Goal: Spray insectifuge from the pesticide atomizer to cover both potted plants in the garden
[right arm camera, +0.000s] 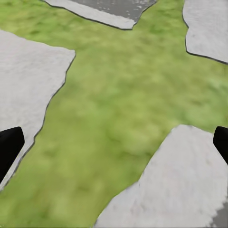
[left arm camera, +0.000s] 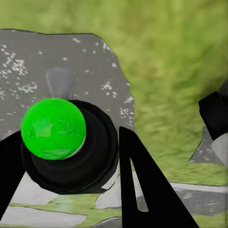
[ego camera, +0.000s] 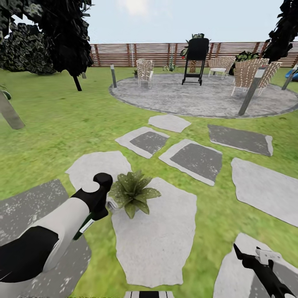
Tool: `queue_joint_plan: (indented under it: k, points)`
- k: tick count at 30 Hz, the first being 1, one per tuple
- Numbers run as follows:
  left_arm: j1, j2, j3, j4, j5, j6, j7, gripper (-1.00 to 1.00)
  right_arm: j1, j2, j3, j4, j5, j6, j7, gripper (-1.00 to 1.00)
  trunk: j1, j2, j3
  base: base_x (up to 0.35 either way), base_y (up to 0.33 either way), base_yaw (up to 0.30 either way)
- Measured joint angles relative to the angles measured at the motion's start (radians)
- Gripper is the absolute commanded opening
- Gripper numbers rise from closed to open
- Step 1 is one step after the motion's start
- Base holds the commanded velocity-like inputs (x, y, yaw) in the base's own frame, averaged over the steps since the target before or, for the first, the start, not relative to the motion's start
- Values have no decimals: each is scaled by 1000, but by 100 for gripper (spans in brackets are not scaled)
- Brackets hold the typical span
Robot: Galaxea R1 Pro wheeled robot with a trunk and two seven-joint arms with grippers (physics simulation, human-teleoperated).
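pickup looks done: the left fingers point(left arm camera: 71, 190) grasp the atomizer point(left arm camera: 53, 128), its green end up at the wrist camera. in the head view that arm hangs just beside a plant point(ego camera: 132, 193) on a stone point(ego camera: 159, 236). right fingers point(right arm camera: 114, 142) released over lawn. spraying coverage cannot be judged; a second plant remains to find.

1. One potted plant point(ego camera: 132, 192), a low rosette of pointed, speckled green leaves, sits on a pale stepping stone at the lawn's 7 o'clock.
2. The pesticide atomizer point(left arm camera: 61, 142), green end showing, is clasped between the left gripper's point(left arm camera: 71, 156) fingers.
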Motion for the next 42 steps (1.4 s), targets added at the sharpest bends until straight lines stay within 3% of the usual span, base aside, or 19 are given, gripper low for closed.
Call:
queue_joint_plan:
  k: [5, 14, 20, 28, 42]
  points:
    - [0, -9, -1, 1, 45, 0, 0, -100, 0, 0, 0, 0, 0, 0, 0, 100, 0, 0, 0, 147, 0, 15]
    - [0, -12, -3, 8, 61, -1, 0, -100, 0, 0, 0, 0, 0, 0, 0, 100, 0, 0, 0, 209, -146, 26]
    - [7, -11, -4, 15, 97, -6, 0, -100, 0, 1, 0, 2, 1, -1, 0, 100, 0, 0, 0, 7, -23, 251]
    - [7, -15, -4, 11, 100, -7, 0, -100, 0, 0, 0, 1, 0, -1, 0, 100, 0, 0, 0, 0, -9, 130]
    - [8, -14, -4, 4, 97, -3, 0, -100, 0, 0, 0, 1, 0, 1, 0, 100, 0, 0, 0, -97, -224, 1]
